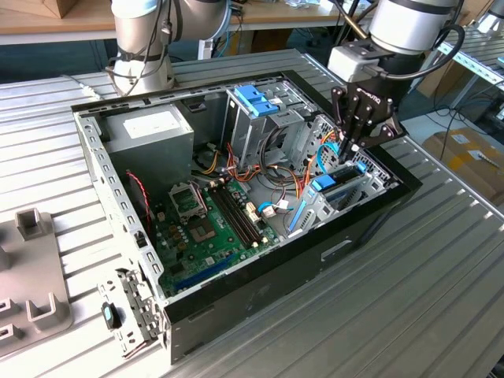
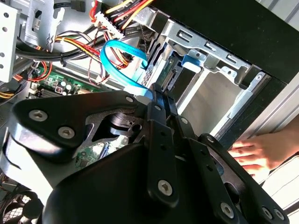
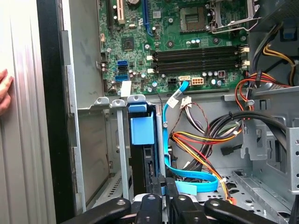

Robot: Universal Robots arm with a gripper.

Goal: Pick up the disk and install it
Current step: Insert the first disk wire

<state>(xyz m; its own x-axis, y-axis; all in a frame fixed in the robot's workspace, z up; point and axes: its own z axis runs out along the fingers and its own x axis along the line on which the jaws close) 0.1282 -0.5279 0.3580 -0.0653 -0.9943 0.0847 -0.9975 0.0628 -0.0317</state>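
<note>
The disk [image 1: 340, 186] stands on edge in the drive bay at the open computer case's end, on the exterior view's right, its light blue carrier rail uppermost. In the first wrist view the disk [image 3: 142, 158] is edge-on, dark, with a blue tab above it. My gripper [image 1: 347, 151] hangs straight over that bay. Its black fingers [image 3: 161, 186] are shut together with almost no gap, tips at the blue flat cable beside the disk's end. In the second wrist view the fingertips [image 2: 161, 95] meet just short of the bay's metal frame.
The case [image 1: 236, 299] lies open on a ribbed metal table. A tall drive cage with a blue bracket [image 1: 256, 98] and loose cables, including a blue flat cable [image 3: 191, 179], crowd the bay. A person's hand [image 2: 261, 149] rests outside the case wall. A grey fixture [image 1: 31, 268] sits at the exterior view's left.
</note>
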